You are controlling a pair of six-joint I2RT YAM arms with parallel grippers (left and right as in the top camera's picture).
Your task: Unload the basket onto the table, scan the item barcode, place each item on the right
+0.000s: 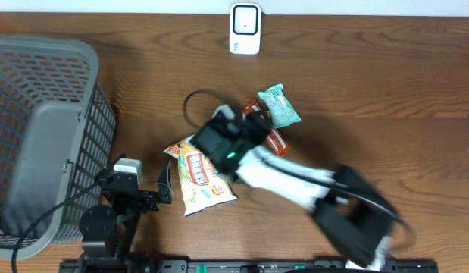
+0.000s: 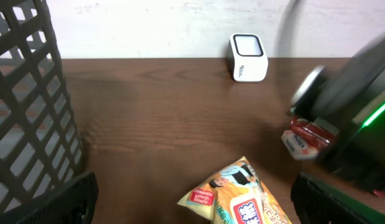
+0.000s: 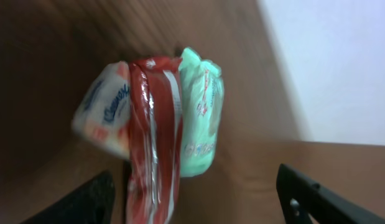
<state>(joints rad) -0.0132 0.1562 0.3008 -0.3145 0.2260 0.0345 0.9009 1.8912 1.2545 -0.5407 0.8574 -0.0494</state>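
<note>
Pickup step, probably: right end effector (image 3: 195,196) spread, red packet (image 3: 152,137) just ahead between its fingers (image 3: 92,196), contact lost in blur. Left end effector (image 2: 195,208) spread, snack bag (image 2: 242,199) just ahead. Next: close on red packet, lift, face barcode toward scanner (image 1: 244,29) beyond.

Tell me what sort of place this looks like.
Probably a mock shop checkout on a wooden table: a white barcode scanner at the far edge, a grey shopping basket to one side, and snack packets lying loose.
</note>
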